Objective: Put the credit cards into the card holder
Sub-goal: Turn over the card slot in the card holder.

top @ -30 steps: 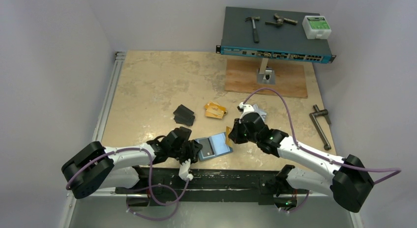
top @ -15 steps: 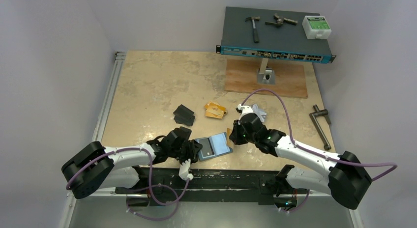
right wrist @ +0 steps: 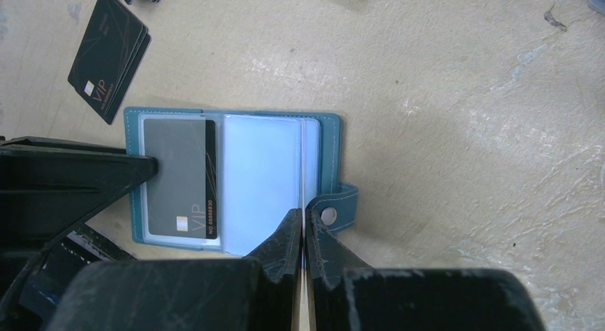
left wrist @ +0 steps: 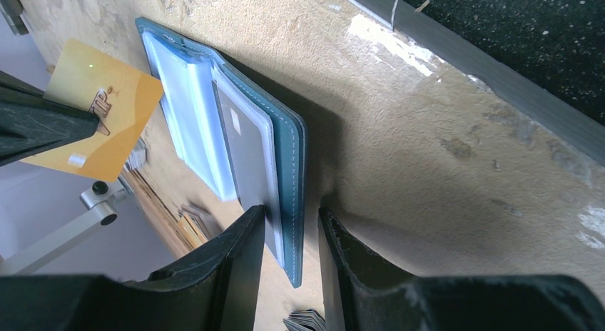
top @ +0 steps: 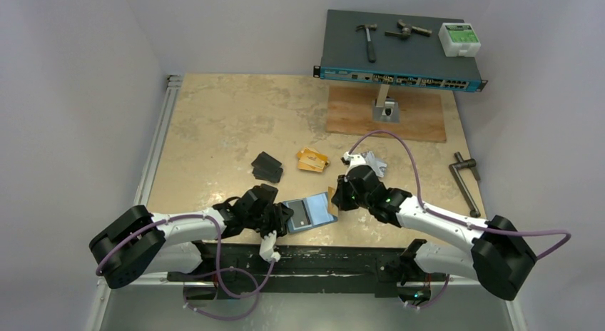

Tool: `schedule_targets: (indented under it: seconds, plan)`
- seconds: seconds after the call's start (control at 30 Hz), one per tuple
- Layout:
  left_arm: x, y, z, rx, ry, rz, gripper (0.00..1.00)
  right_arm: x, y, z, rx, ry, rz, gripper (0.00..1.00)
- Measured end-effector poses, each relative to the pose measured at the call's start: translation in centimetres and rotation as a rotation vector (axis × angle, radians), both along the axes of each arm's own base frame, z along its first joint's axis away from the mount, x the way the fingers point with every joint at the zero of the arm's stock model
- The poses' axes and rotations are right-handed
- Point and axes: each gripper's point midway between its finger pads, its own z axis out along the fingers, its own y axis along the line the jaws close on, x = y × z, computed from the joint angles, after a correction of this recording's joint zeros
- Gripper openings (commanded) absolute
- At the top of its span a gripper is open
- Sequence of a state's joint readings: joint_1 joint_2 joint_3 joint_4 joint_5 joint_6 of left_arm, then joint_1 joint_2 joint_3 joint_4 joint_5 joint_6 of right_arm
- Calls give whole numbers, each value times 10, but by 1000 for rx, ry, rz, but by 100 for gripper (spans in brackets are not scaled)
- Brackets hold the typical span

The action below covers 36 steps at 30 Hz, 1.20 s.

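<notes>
1. Left gripper [left wrist: 291,227] is unmoved, clamped on the left edge of the open holder [right wrist: 328,138], which lies at the table's near edge.
2. Right gripper [right wrist: 304,227], pinching a gold card [left wrist: 96,117], is at the holder's right side.

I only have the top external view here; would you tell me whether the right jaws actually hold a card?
Observer: Yes. The left wrist view shows an orange card pinched in the shut right jaws.
Operator: Thank you. How is the holder gripped?
Observer: The left jaws straddle one cover edge of the open holder and look clamped on it.
Operator: Is anything inside it yet?
Observer: The right wrist view shows a black card already in the holder, on the side by the left jaws.
</notes>
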State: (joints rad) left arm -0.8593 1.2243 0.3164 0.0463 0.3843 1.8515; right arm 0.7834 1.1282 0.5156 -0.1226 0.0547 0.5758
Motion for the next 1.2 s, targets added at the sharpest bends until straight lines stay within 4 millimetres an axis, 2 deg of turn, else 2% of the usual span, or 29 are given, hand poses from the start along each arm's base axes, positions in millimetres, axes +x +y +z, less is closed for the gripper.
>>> schedule_targets:
  seconds: [0.27, 0.6, 1.03, 1.2]
  plan:
    - [0, 0, 0, 0, 0, 0, 33, 0, 8, -1, 35, 5, 16, 0]
    - [0, 0, 0, 0, 0, 0, 33, -15, 23, -5, 182, 63, 24, 0]
    - [0, 0, 0, -2, 5, 9, 32, -19, 41, 19, 320, 67, 49, 0]
    - [6, -3, 8, -37, -4, 42, 41, -17, 53, 23, 378, 84, 61, 0]
